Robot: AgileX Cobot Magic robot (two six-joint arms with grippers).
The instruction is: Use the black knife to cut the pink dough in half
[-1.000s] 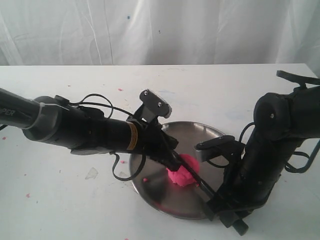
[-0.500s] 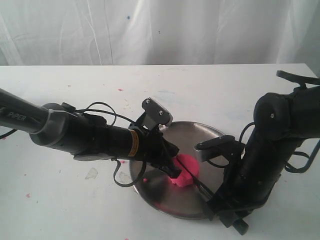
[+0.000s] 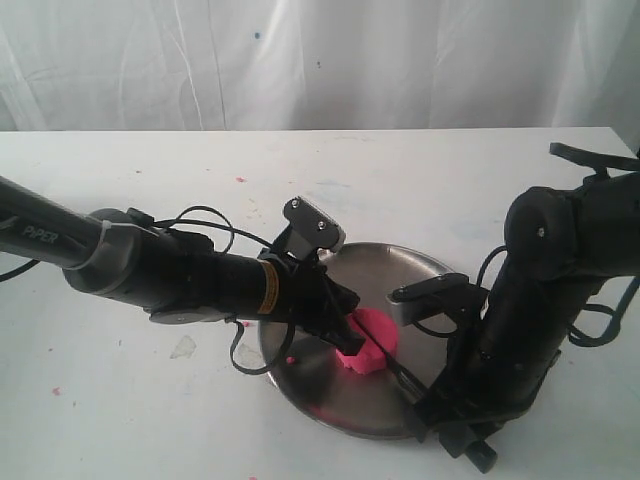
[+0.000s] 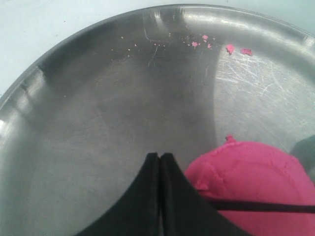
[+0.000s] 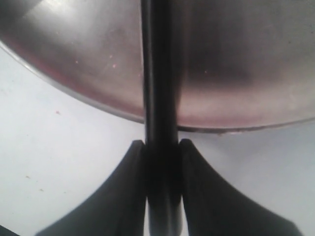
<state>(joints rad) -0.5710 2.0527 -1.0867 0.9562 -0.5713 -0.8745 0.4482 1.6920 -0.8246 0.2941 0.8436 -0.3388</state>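
The pink dough (image 3: 372, 335) (image 4: 256, 179) is one rounded lump near the middle of the steel plate (image 3: 400, 255) (image 4: 113, 108) (image 5: 236, 59). My left gripper (image 3: 349, 338) (image 4: 160, 156) is shut with nothing in it, its tips low over the plate right against the dough's side. My right gripper (image 3: 438, 400) (image 5: 161, 145) is shut on the handle of the black knife (image 3: 405, 375) (image 5: 160, 73) at the plate's near right rim. The knife's thin blade (image 4: 268, 208) lies across the dough.
Tiny pink crumbs (image 4: 230, 48) dot the plate, and more pink specks (image 3: 240, 180) lie on the white table (image 3: 120, 400). A small clear scrap (image 3: 183, 347) rests left of the plate. A white curtain (image 3: 320, 60) hangs behind.
My left arm has dropped and its gripper has come down to the dough's side. The right arm and the knife have barely shifted.
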